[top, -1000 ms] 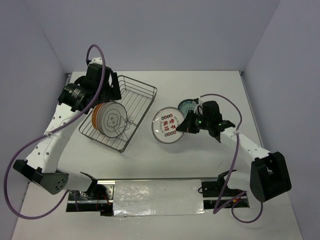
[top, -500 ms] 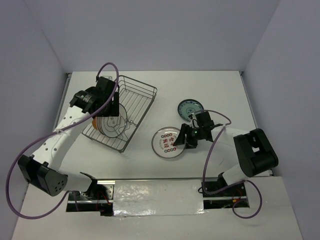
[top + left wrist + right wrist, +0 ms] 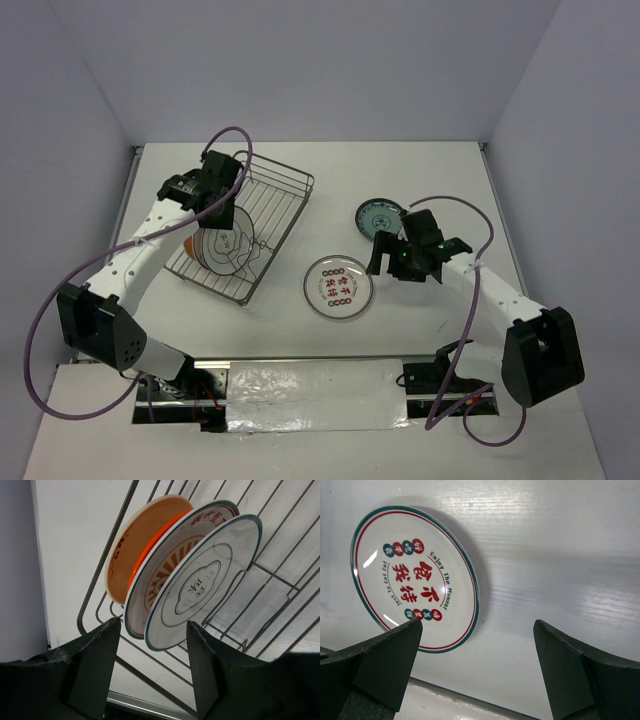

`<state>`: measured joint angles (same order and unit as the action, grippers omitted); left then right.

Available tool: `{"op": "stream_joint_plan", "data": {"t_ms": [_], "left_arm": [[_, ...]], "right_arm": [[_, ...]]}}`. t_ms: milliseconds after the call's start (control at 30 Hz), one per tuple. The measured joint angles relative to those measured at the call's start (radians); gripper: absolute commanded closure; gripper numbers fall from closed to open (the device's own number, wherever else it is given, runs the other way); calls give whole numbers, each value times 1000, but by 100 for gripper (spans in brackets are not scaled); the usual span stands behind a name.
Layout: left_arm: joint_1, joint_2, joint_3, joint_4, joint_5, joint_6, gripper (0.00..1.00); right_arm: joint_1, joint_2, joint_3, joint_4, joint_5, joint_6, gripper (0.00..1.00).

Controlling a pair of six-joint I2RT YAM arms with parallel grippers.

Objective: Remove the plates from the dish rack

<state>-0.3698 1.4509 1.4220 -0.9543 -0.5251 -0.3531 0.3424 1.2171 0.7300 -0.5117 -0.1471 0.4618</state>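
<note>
The dish rack (image 3: 272,195) sits toward the left rear of the table (image 3: 430,325), turned at an angle, and I count four plates (image 3: 222,243) standing on edge near its front end, packed closely and leaning the same way. On my left wrist feed the nearest is the white line-drawing plate (image 3: 205,575), behind it the orange sunburst plate (image 3: 161,574), then a bright orange plate, and at the back the tan plate with brown marks (image 3: 142,540). The rest of the rack's wire floor shows bare. My left gripper (image 3: 222,205) is reached over the rack's left rim from the near left, the arm stretched out with its wrist bent down over the standing plates. Its fingers (image 3: 95,665) are apart and straddle the lower edges of the front two plates; I cannot tell whether either finger touches them. Out on the table, the white plate with red and green motifs (image 3: 338,287) lies flat just right of the rack, and the teal plate (image 3: 380,215) lies flat further back and to the right, apart from it. My right gripper (image 3: 385,255) hangs between those two, the arm angled in from the near right. Its fingers (image 3: 385,665) are spread wide with nothing between them, the motif plate (image 3: 415,580) lying just ahead of the left finger.
</note>
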Motion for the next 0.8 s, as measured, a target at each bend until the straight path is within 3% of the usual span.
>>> {"op": "stream_joint_plan", "data": {"t_ms": [367, 533, 633, 800], "left_arm": [[46, 70, -41, 83, 45, 40, 53], [50, 70, -79, 106, 58, 43, 69], [52, 69, -82, 108, 70, 59, 89], [42, 69, -44, 69, 93, 61, 100]], "right_arm": [[0, -47, 25, -88, 19, -33, 0], [0, -48, 28, -97, 21, -33, 0], [0, -48, 35, -100, 21, -33, 0], [0, -48, 48, -106, 26, -33, 0]]}}
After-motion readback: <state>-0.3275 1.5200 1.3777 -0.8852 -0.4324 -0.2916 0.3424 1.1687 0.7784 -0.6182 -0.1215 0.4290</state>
